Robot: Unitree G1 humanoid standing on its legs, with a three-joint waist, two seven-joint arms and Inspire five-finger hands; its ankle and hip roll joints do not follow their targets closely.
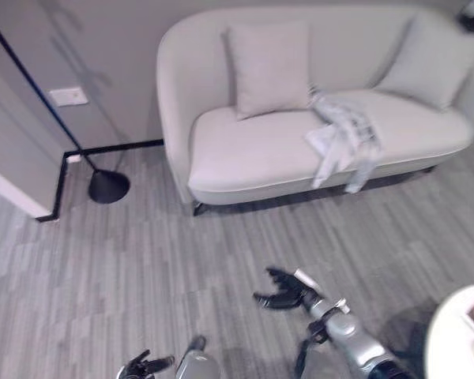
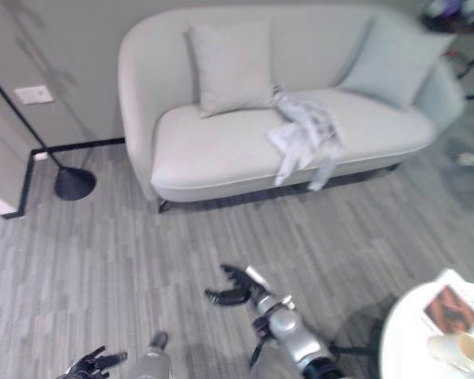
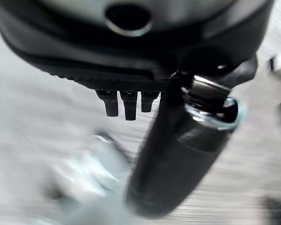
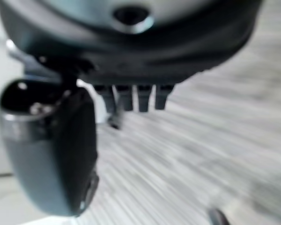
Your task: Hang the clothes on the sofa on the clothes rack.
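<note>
Clothes (image 1: 344,138) on sofa (image 1: 245,150), far from fingers (image 1: 275,289)

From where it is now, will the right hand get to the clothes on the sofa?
Probably not yet. The right hand hangs open over bare floor, well short of the sofa; the clothes drape over its seat edge. Nothing blocks the path.

Right silver-grey arm reaches forward and inward from lower right; its dark right hand (image 1: 287,290) is empty, fingers spread and loosely curved, thumb apart. Dark left hand (image 1: 144,366) sits low at the bottom edge, fingers relaxed and splayed, also empty
</note>
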